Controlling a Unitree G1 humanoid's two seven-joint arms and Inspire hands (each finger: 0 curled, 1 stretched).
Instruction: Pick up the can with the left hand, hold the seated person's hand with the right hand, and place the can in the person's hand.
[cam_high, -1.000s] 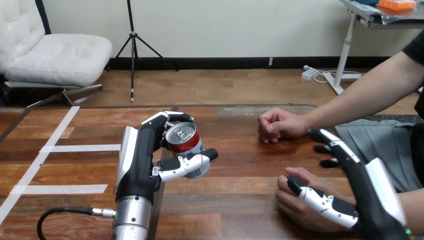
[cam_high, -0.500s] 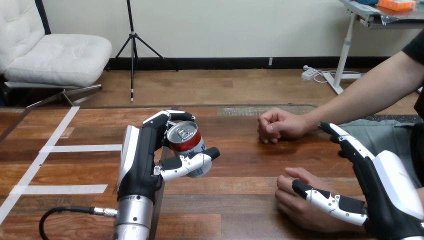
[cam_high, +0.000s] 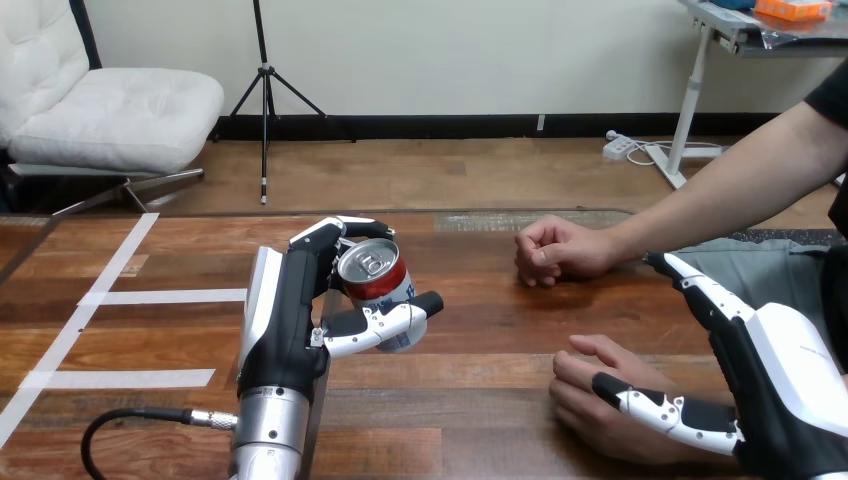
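1. Can (cam_high: 375, 285) is clasped in our left robot hand (cam_high: 288, 310), between fingers and thumb, seemingly lifted.
2. Our right robot hand (cam_high: 785, 400) is unclenched, thumb across the person's hand (cam_high: 572, 402) beside it; we should close gently first.

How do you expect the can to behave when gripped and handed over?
The can looks thin-walled metal, so probably light and dentable in the left hand curled round it. Its smooth round side may slip or roll.

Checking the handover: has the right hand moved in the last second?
Yes. The right hand has drawn back rightward, farther from the white tape strips.
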